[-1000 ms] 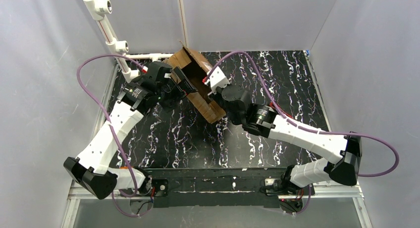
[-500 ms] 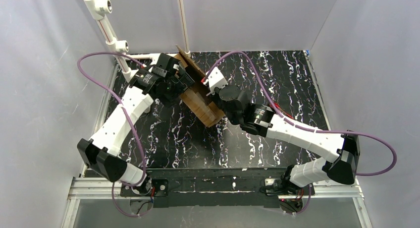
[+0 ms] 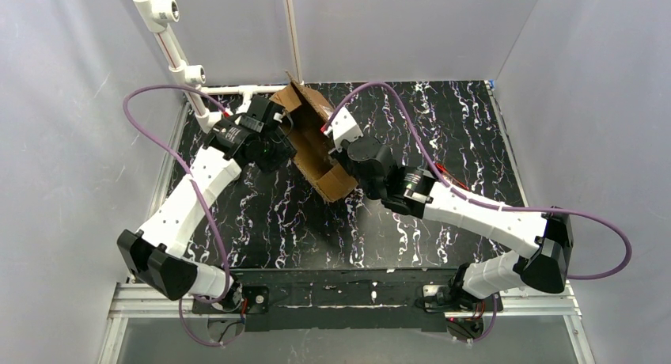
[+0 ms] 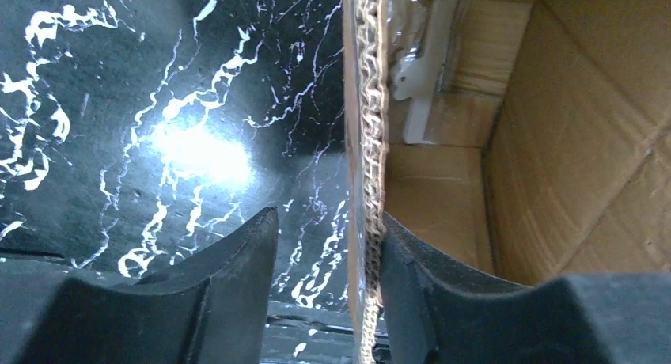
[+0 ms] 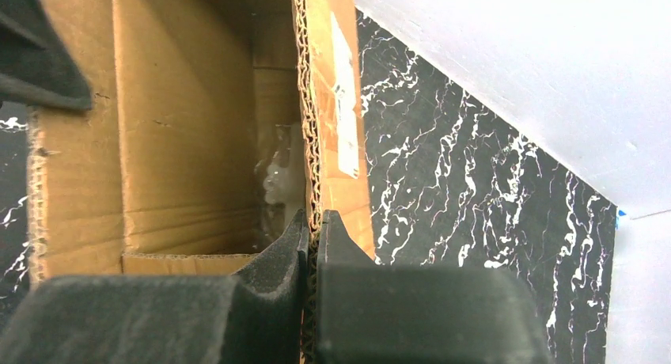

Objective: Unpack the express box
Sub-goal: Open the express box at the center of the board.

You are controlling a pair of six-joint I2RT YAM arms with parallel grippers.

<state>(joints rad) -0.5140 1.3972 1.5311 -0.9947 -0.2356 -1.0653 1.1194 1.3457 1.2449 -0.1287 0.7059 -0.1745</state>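
Toward the far left corner of a black, white-veined table [image 3: 475, 119], just in front of a white pipe frame [image 3: 178, 51]: the express box [image 3: 312, 146], brown corrugated cardboard, top open, tan inside, set at a slant rather than square to the table edge. At the left side of the box, the left gripper [image 4: 328, 221], astride the raw upper edge of the left wall. One black finger [image 4: 427, 301] inside the box, touching the cardboard; the other finger [image 4: 229, 285] outside the box, with a clear strip of table visible between it and the wall. Jaws spread, nothing pinched. At the right side of the box, the right gripper [image 5: 311, 221], clamped on the upper edge of the opposite wall, one finger inside the box and one outside, cardboard squeezed tight between them. On the outer face of that right wall, a white label [image 5: 342, 103], its print too small to read. Deep inside the box, against a bottom corner, a pale glossy patch [image 5: 277, 178], too blurred to name. Reaching toward the box from its near side, two white arms: the left arm [image 3: 190, 198] bent in from the box's left, the right arm [image 3: 483, 218] stretched in from its right.
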